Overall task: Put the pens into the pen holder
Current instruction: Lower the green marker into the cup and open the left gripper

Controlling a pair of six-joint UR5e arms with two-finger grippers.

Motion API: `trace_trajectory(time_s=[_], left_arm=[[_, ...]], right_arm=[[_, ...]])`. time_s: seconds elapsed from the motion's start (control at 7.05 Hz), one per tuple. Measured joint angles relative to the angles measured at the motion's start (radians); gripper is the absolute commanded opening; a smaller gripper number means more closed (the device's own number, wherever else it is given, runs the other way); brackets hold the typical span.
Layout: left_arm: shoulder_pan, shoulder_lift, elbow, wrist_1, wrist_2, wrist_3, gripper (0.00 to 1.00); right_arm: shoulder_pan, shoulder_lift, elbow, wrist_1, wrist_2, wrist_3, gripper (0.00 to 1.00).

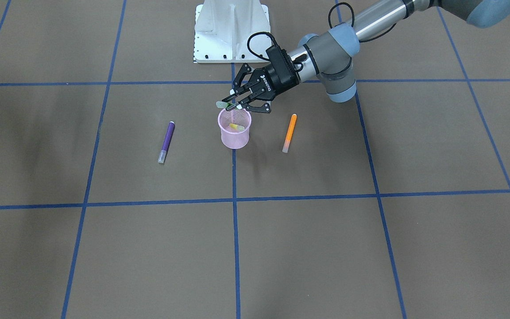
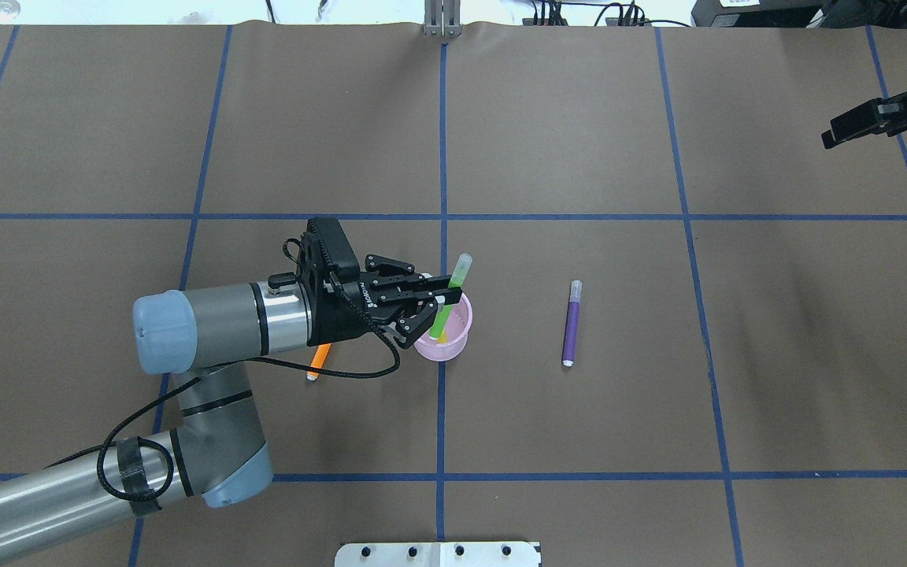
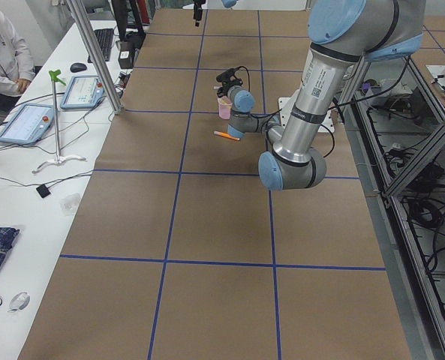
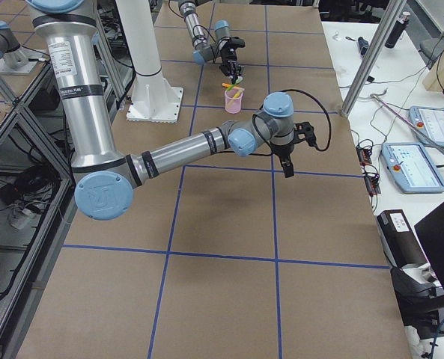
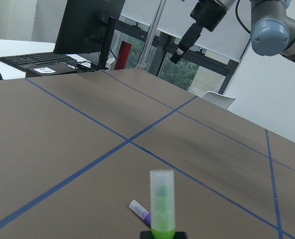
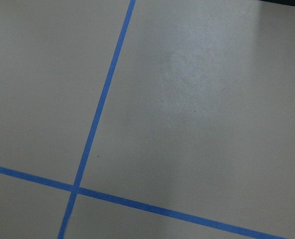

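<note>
- The green pen (image 2: 459,276) is pinched near its middle by the left gripper (image 2: 447,293), whose fingers are closed tight on it. It is tilted, with the pale translucent cap uppermost and the lower end over the holder's mouth.
- The pen holder (image 1: 235,138), a pink mesh cup, stands upright directly beneath the gripper's fingertips on a blue line. The yellow pen (image 1: 236,127) lies slanted inside it.
- The bench (image 2: 579,441) is covered in matt brown paper crossed by a blue tape grid.
- The orange pen (image 1: 290,132) lies flat behind the gripper, beneath its wrist. The purple pen (image 2: 571,324) lies flat beyond the fingertips, past the holder and well apart from it.
- The right gripper (image 2: 855,126) hangs far beyond the fingertips, near the bench's far corner. It is fully open.
- Brown paper stretches wide past the purple pen. The white robot base (image 1: 230,31) stands at the bench's robot-side edge, and a side table (image 3: 27,187) with screens runs along the opposite edge.
</note>
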Motion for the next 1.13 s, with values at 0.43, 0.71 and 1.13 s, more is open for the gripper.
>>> trace_trajectory(time_s=[0.43,0.71,1.13], left_arm=[[-0.001,-0.005,0.025,0.006,0.052,0.006,0.99],[-0.003,-0.005,0.022,0.011,0.057,0.004,0.99],[-0.035,0.026,-0.104,0.211,0.002,-0.002,0.98]], right_arm=[[0.0,0.0,0.002,0.0,0.001,0.001,1.0],[0.0,0.001,0.007,0.0,0.001,0.007,1.0],[-0.002,0.005,0.027,0.0,0.006,0.041,1.0]])
